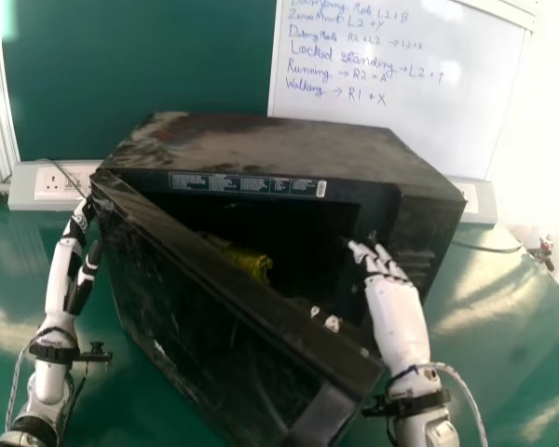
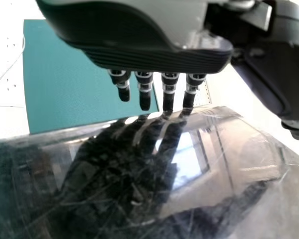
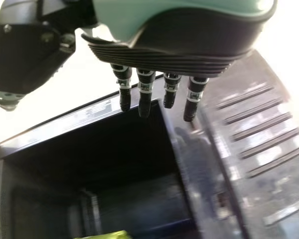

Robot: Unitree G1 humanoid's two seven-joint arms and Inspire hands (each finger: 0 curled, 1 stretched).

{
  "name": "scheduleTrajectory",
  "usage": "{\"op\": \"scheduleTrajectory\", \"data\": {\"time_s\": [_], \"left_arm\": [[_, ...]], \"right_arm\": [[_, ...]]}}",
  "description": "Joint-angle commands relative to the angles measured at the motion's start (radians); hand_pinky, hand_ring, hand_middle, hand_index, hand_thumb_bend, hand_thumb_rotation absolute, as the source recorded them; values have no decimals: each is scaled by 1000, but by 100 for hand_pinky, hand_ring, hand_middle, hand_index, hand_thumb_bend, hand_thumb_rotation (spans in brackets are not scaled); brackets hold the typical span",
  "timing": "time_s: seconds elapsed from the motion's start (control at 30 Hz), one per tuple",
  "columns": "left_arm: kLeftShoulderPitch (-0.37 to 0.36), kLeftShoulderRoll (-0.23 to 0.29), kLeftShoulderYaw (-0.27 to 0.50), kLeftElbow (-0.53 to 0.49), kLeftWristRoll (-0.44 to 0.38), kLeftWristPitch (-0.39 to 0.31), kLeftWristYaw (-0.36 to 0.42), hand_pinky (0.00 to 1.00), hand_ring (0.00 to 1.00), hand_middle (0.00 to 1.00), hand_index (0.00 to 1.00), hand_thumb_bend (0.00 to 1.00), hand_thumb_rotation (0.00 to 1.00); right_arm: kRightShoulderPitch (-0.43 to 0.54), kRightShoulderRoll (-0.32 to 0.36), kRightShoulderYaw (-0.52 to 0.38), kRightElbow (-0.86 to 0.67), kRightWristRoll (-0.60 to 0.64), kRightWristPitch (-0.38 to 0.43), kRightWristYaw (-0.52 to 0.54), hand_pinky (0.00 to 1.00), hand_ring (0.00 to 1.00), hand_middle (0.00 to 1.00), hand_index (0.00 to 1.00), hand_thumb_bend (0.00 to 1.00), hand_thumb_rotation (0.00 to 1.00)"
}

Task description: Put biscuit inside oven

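Observation:
The black oven (image 1: 289, 149) stands on the table with its door (image 1: 233, 307) swung partly out. A yellow biscuit packet (image 1: 247, 260) lies inside the cavity, partly hidden by the door; its edge (image 3: 107, 235) shows in the right wrist view. My left hand (image 1: 82, 256) is at the door's hinge side, and in the left wrist view the hand (image 2: 157, 89) has straight fingers close to a glossy dark surface. My right hand (image 1: 384, 270) is at the right edge of the opening, and in the right wrist view the hand (image 3: 154, 92) has straight fingers, with the packet farther in.
The green table (image 1: 498, 326) extends on both sides of the oven. Behind it are a whiteboard (image 1: 401, 112), a socket box (image 1: 51, 184) at the left and another at the right. A cable (image 1: 489, 249) runs on the table at the right.

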Motion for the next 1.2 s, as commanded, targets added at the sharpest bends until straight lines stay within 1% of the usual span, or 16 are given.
{"op": "scheduleTrajectory", "data": {"time_s": [0.0, 0.1, 0.13, 0.2, 0.3, 0.33, 0.4, 0.43, 0.47, 0.5, 0.67, 0.83, 0.9, 0.97, 1.07, 1.17], "left_arm": [[92, -38, -20, 58, 11, -18, -5, 100, 100, 100, 100, 100, 100], [93, -35, -22, 57, 17, -20, 1, 100, 100, 100, 100, 100, 100], [94, -35, -22, 56, 22, -21, 7, 100, 100, 100, 100, 100, 100], [95, -33, -24, 54, 25, -22, 11, 100, 100, 100, 100, 100, 100], [93, -33, -25, 59, 13, -28, -1, 100, 100, 100, 100, 100, 100], [93, -33, -26, 60, 10, -30, -3, 100, 100, 100, 100, 100, 100], [94, -34, -27, 62, 2, -33, -12, 100, 100, 100, 100, 100, 100], [94, -35, -27, 63, -6, -33, -22, 100, 100, 100, 100, 100, 100], [94, -36, -26, 63, -13, -34, -29, 100, 100, 100, 100, 100, 100], [94, -37, -25, 63, -20, -35, -35, 100, 100, 100, 100, 100, 100], [93, -37, -23, 64, -45, -37, -69, 100, 100, 100, 100, 100, 100], [93, -36, -21, 64, -49, -37, -71, 100, 100, 100, 100, 100, 100], [95, -33, -22, 64, -44, -33, -66, 100, 100, 100, 100, 100, 100], [98, -26, -28, 66, -51, -17, -92, 100, 100, 100, 100, 100, 100], [104, -7, -43, 58, 12, -13, -36, 100, 100, 100, 100, 100, 100], [106, 4, -62, 61, 51, -10, 0, 100, 100, 100, 100, 100, 100]], "right_arm": [[17, 38, -25, -19, 0, 12, -48, 90, 94, 96, 96, 95, 99], [31, 65, -65, 14, 33, -29, -143, 84, 91, 93, 94, 88, 98], [32, 73, -84, 38, 58, -61, -188, 81, 90, 92, 93, 84, 98], [26, 95, -130, 94, 135, -144, -274, 77, 86, 89, 89, 79, 96], [-1, 125, -199, 192, 262, -276, -373, 74, 82, 85, 85, 77, 98], [-11, 132, -220, 217, 298, -307, -392, 72, 81, 84, 85, 76, 99], [-27, 143, -261, 248, 357, -337, -412, 68, 78, 82, 84, 76, 100], [-34, 150, -281, 255, 383, -333, -414, 66, 77, 81, 83, 79, 100], [-39, 153, -299, 261, 406, -334, -412, 65, 76, 80, 83, 81, 100], [-41, 152, -315, 266, 431, -335, -402, 64, 75, 80, 83, 82, 100], [-35, 144, -369, 273, 515, -313, -348, 63, 74, 80, 81, 76, 100], [-32, 136, -394, 295, 548, -295, -296, 65, 75, 80, 81, 80, 100], [-34, 130, -400, 308, 578, -292, -259, 65, 76, 80, 82, 80, 100], [-34, 117, -406, 324, 638, -291, -193, 68, 78, 82, 84, 78, 100], [-35, 102, -415, 331, 706, -253, -109, 69, 79, 83, 86, 76, 100], [-43, 94, -424, 353, 759, -221, -50, 68, 78, 82, 85, 76, 100]]}}
